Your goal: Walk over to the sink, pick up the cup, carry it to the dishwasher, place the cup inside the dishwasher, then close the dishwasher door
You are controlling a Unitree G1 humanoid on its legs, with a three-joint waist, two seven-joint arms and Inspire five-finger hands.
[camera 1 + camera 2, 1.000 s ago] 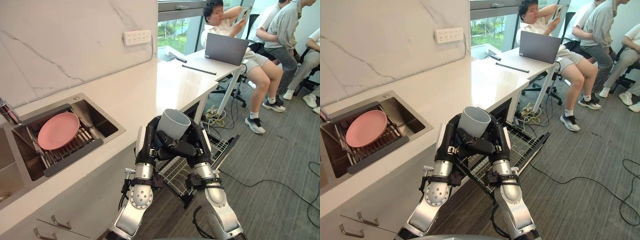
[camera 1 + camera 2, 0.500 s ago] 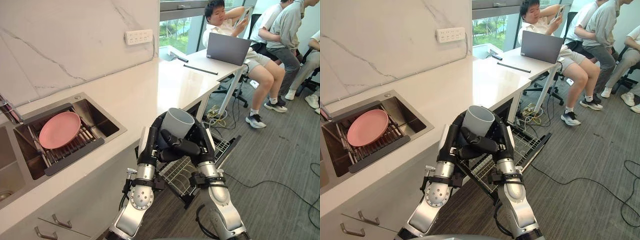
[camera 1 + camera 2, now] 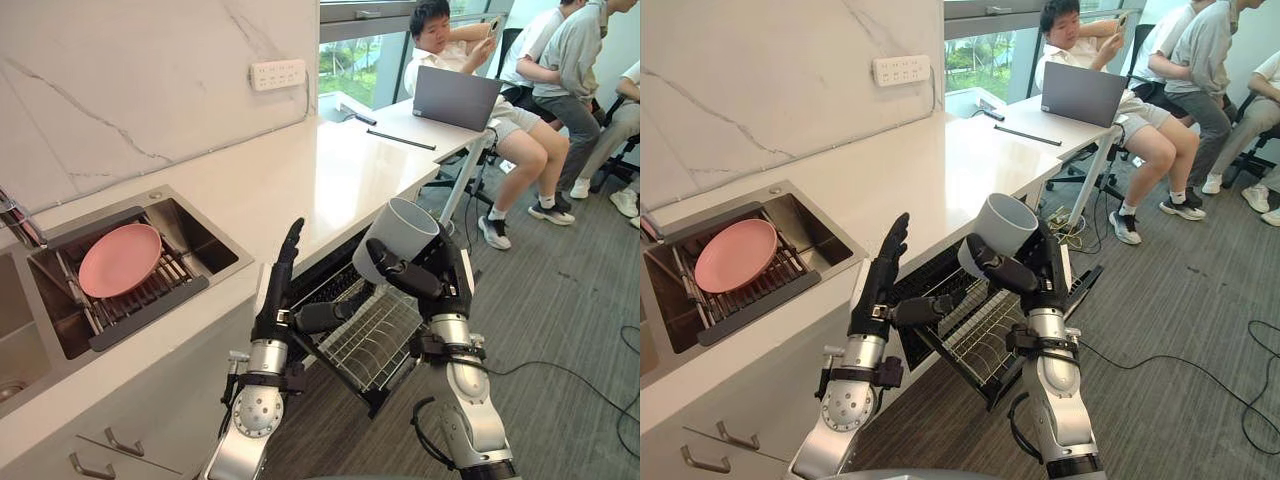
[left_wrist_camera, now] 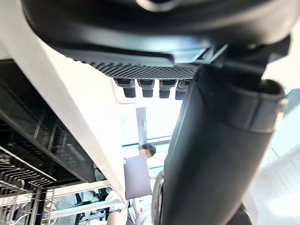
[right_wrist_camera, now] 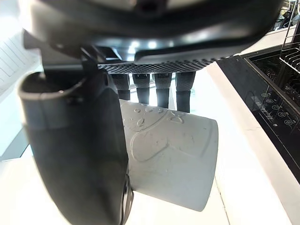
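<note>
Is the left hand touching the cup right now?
Apart. The left eye view shows the left hand open, fingers straight, with clear space between it and the cup, which the right hand grips.

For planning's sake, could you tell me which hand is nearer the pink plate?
Left. The left hand is open, right of the plate; the right hand, holding the cup, is farther right.
</note>
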